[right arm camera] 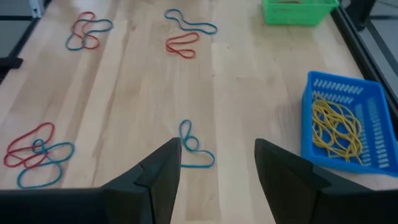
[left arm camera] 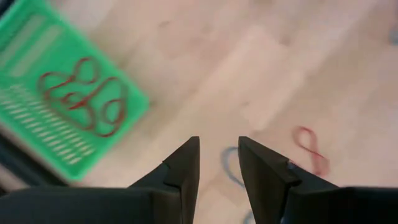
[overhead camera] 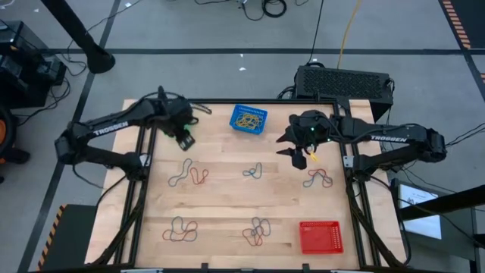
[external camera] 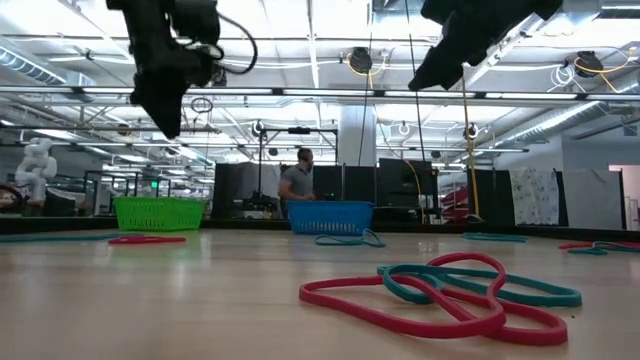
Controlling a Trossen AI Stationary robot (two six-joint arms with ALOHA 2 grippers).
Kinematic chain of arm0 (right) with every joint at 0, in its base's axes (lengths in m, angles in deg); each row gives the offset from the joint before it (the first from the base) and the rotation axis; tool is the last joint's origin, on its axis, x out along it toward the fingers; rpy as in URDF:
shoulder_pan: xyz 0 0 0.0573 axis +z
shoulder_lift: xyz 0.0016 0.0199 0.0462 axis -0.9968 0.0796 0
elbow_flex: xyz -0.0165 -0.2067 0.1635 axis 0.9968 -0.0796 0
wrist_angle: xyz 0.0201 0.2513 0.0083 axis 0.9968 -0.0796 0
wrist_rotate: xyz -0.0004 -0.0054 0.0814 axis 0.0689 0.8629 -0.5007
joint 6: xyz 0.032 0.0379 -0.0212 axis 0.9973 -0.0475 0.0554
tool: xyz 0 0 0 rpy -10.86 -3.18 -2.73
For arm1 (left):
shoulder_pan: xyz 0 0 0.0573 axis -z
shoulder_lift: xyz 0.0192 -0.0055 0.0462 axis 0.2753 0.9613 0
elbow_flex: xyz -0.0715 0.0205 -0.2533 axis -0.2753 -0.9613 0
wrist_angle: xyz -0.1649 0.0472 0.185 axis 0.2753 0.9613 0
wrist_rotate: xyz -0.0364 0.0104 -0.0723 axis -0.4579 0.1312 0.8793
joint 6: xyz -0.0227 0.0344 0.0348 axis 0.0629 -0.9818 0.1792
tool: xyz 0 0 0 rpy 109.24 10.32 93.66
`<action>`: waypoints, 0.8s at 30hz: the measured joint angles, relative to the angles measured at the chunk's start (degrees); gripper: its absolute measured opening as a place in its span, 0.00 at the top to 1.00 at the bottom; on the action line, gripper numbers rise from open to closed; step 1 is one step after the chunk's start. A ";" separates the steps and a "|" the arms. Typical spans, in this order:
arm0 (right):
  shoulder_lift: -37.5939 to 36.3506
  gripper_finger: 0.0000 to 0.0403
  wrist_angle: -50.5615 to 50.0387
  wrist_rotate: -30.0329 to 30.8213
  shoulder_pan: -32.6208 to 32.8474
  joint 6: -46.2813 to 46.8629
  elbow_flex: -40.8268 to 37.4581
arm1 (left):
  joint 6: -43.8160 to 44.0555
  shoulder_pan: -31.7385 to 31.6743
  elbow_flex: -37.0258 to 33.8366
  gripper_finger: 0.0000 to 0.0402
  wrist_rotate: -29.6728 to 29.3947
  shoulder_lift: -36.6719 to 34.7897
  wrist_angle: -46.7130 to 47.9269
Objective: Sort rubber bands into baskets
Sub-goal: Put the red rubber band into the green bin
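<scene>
The green basket [left arm camera: 74, 124] holds red rubber bands [left arm camera: 81, 96] and stands at the table's far left. My left gripper [left arm camera: 217, 144] hangs beside it above the wood, pointing down, open, with nothing between its fingers. The blue basket [overhead camera: 248, 119], at the far middle, holds yellow bands [right arm camera: 336, 127]. The red basket [overhead camera: 320, 236] sits near the front right. My right gripper [right arm camera: 217, 149] hovers open and empty over the table's right half, above a blue band [right arm camera: 193, 146]. Loose red and blue bands [overhead camera: 189, 173] lie flat in several clumps on the table.
More band clumps lie at the right [overhead camera: 318, 179], front left [overhead camera: 180, 230] and front middle [overhead camera: 258, 231]. A black vented box [overhead camera: 345, 82] stands behind the table's far right corner. A dark frame [overhead camera: 140, 189] runs along the table's sides. A person [external camera: 297, 180] shows far behind the table.
</scene>
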 joint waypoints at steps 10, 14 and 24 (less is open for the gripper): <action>1.84 0.51 2.17 0.00 4.47 -0.09 0.02 | 8.31 25.41 0.00 0.70 5.93 1.32 -1.54; 4.85 0.51 2.00 -0.14 6.75 -1.15 0.02 | 13.66 35.26 0.00 0.70 6.12 3.78 -1.56; 11.60 0.51 3.09 -2.97 12.59 -2.41 0.02 | 22.05 54.25 -0.48 0.70 9.02 12.66 -11.85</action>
